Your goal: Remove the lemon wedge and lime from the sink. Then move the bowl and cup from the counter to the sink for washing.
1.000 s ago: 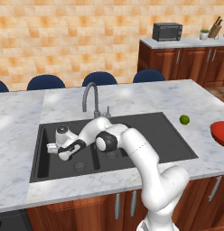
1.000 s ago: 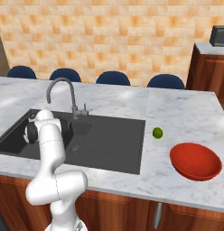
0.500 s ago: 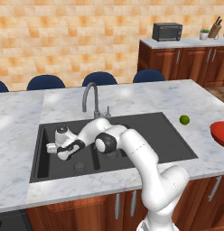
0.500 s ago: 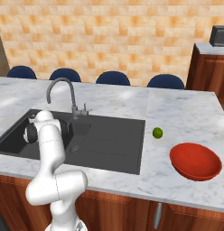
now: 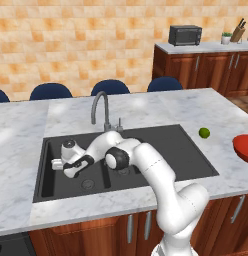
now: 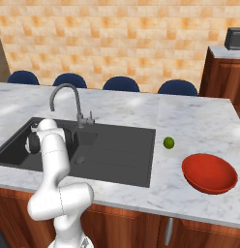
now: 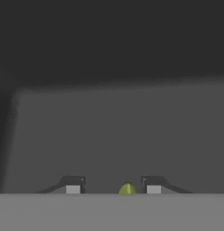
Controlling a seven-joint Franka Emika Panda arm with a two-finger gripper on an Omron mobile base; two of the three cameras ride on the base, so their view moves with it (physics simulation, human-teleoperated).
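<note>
My arm reaches down into the left basin of the dark sink. In the hand view the gripper is open, its two fingertips low over the basin floor. A tiny yellow-green tip of the lemon wedge shows between them, nearer the right finger and touching neither. In the left base view the hand points left near the basin's far-left corner. The lime lies on the marble counter right of the sink. The red bowl sits further right. The cup is out of view.
The curved faucet rises behind the sink, just over my forearm. Blue chair backs line the counter's far side. A microwave stands on the far counter. The basin walls close in around the hand.
</note>
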